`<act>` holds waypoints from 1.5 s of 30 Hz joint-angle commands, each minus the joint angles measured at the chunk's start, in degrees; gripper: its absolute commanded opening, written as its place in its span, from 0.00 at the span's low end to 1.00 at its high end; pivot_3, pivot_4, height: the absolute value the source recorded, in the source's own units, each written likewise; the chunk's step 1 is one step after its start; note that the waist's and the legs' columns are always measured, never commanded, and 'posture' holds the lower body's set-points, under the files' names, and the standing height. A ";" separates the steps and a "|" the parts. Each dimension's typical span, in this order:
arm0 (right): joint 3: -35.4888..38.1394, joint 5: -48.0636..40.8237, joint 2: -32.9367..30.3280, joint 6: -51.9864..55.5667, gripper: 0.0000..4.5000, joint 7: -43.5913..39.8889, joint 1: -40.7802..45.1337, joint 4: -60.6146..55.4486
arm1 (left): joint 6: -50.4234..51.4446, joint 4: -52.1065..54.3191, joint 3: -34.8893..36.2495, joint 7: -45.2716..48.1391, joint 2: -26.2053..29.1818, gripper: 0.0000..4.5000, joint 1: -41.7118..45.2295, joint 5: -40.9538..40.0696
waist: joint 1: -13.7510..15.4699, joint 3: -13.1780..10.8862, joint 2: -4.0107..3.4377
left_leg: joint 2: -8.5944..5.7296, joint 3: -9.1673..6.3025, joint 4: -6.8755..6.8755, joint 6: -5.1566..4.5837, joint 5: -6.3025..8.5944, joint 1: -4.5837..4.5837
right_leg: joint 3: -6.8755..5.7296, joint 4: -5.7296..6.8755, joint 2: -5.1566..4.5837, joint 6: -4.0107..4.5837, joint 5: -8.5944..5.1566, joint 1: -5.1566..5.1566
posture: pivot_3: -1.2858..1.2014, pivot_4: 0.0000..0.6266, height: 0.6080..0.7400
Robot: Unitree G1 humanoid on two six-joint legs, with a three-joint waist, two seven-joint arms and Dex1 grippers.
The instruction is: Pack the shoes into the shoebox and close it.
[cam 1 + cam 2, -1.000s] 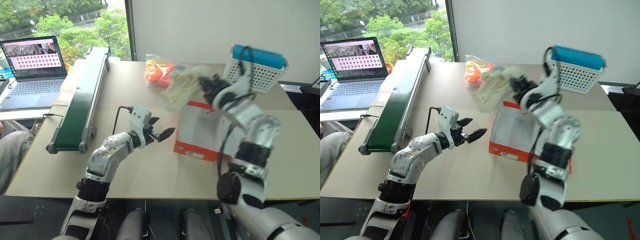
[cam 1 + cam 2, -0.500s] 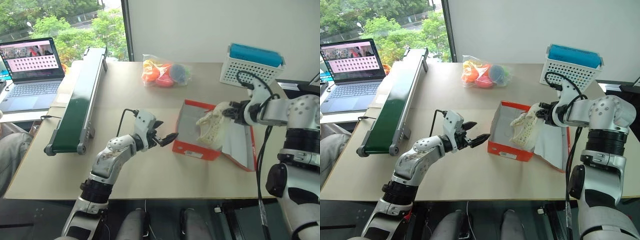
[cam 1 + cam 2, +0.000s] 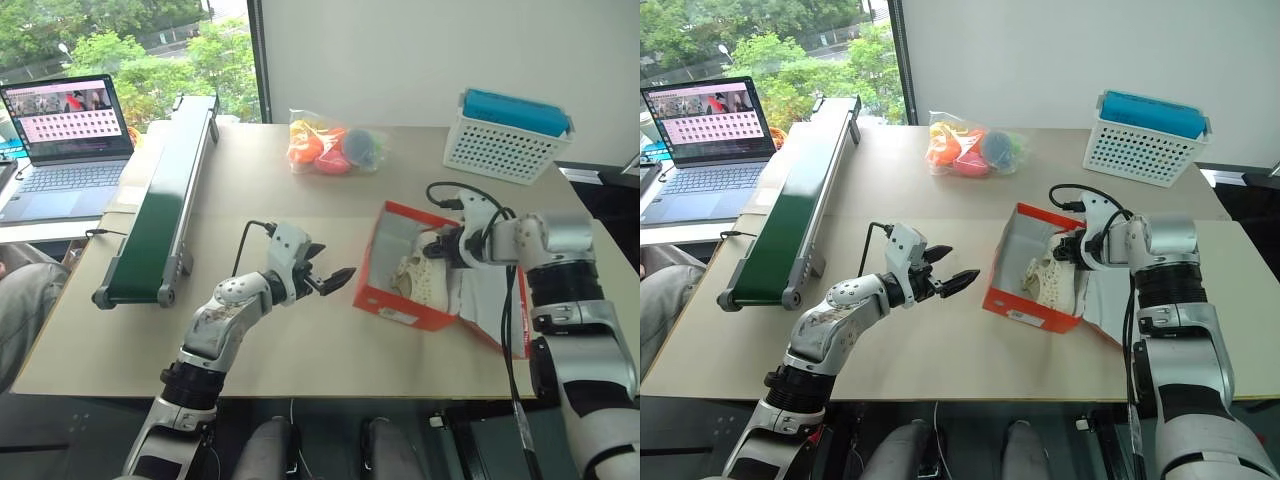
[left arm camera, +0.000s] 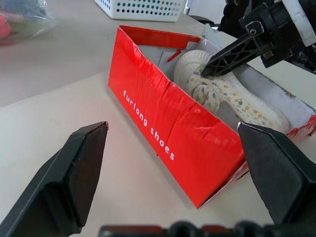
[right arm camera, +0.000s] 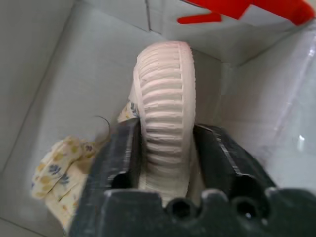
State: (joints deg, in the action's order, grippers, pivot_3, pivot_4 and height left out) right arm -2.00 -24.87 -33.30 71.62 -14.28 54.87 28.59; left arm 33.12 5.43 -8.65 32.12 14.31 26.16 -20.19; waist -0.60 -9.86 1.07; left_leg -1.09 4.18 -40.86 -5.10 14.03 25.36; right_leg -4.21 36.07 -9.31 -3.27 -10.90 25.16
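The shoebox (image 3: 410, 300) sits on the table (image 3: 300, 190) toward the right, its lid (image 3: 490, 300) lying open on its right side. One shoe is in the shoebox. Behind it are a bag (image 3: 330, 145) and, further right, a basket (image 3: 508, 140). A conveyor (image 3: 165, 190) runs along the left, a laptop (image 3: 65, 140) left of that.

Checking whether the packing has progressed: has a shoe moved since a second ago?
Yes. One shoe has come down from above the shoebox's far edge, near the bag of toys, into the box, with the right gripper around a sole.
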 commanded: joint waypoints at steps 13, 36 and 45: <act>-1.23 8.56 0.75 -6.48 0.78 0.38 4.12 -21.87 | -4.71 -2.77 9.19 -8.02 0.70 1.00 2.90 2.97 | 0.14 -0.02 -0.03 | -0.03 -0.02 0.01 0.34 -0.20 0.09 | -0.03 0.00 -0.01 0.00 0.00 0.10 | 0.52 0.24 0.69; -7.80 3.69 7.62 -35.88 0.99 -20.72 -29.92 -50.35 | -11.80 -22.46 26.81 -28.81 11.15 1.00 6.56 11.38 | 1.20 0.03 0.34 | -0.08 -0.10 0.01 0.61 -0.33 0.06 | -0.15 -0.17 -0.05 -0.21 0.21 0.05 | 0.52 0.24 0.69; -7.26 5.83 10.66 -37.35 0.99 -17.38 -30.73 -50.03 | -12.09 -22.86 24.63 -27.47 11.75 1.00 6.49 12.96 | 1.20 0.03 0.34 | -0.06 -0.11 0.01 0.79 -0.25 0.03 | -0.15 -0.16 -0.05 -0.19 0.22 0.04 | 0.52 0.24 0.69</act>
State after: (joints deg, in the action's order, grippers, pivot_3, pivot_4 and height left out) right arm -10.46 -20.52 -23.21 36.91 -33.56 23.77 -20.09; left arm 22.00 -18.39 16.72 4.25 25.12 32.44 -8.25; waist 0.61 -9.83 1.41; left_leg -1.15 4.08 -40.85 -4.31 13.77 25.39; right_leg -4.36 35.92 -9.36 -3.46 -10.68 25.19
